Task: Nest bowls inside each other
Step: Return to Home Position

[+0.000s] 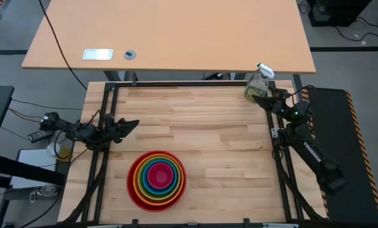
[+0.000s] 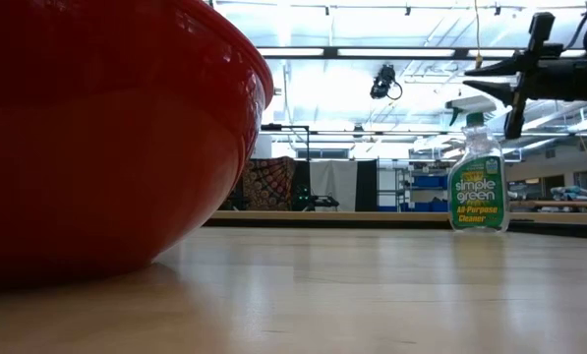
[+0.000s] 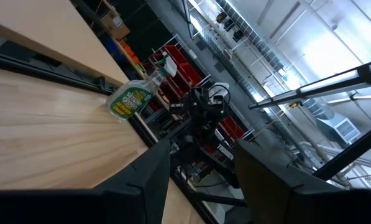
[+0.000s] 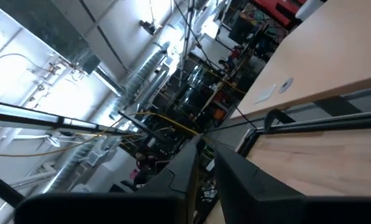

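The bowls stand nested in one stack near the table's front left: the red bowl (image 1: 132, 190) outermost, then orange, lime green and blue, with the pink bowl (image 1: 157, 177) in the middle. In the low view the red bowl's wall (image 2: 96, 128) fills the left, its base on the wood. My left gripper (image 1: 133, 125) hovers open at the table's left edge, behind the stack, with nothing between its fingers (image 3: 154, 174). My right gripper (image 1: 259, 97) hangs at the far right corner beside the spray bottle, a narrow gap between its fingers (image 4: 235, 168), holding nothing.
A clear spray bottle (image 1: 257, 85) with a green label (image 2: 477, 187) stands upright at the table's far right corner, just beyond my right gripper. A beige desk (image 1: 176, 38) lies past the far edge. Bare wood (image 1: 207, 133) stretches between the arms.
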Controlling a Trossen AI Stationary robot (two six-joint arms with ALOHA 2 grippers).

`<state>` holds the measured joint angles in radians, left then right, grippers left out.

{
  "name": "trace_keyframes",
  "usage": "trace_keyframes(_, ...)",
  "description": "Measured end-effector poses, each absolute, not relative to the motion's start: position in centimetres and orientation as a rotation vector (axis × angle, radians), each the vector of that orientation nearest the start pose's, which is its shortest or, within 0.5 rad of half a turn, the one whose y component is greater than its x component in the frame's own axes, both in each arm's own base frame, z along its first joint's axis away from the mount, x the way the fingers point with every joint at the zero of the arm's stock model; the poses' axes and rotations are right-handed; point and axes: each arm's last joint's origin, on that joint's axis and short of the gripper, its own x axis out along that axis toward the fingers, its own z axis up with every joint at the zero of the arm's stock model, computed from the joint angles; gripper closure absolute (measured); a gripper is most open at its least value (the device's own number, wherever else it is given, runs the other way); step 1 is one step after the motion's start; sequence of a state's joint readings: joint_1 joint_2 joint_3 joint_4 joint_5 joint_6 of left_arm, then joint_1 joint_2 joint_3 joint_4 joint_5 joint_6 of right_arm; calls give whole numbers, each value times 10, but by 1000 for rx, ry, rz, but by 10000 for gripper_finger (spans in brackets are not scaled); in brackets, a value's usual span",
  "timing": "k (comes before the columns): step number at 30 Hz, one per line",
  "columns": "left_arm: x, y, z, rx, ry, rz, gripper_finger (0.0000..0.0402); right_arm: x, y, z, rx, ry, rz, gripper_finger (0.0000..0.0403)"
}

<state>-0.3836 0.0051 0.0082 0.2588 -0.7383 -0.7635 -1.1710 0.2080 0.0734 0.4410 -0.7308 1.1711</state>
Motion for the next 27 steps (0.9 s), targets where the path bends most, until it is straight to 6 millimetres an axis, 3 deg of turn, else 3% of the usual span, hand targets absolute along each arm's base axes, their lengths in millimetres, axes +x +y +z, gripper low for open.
trace_keyframes(13,88,-15,187,-858,-330,262,222,41,-71,275,747,-309,-384,377)
trace_keyframes(18,88,-15,187,-854,-326,264,222,43,-64,273,752,-207,-455,377)
trace_keyframes(23,88,-15,187,-809,-319,270,222,44,-59,268,693,-222,-551,377)
trace_keyframes(27,89,-15,186,-778,-313,275,221,47,-64,249,716,-219,-621,377)
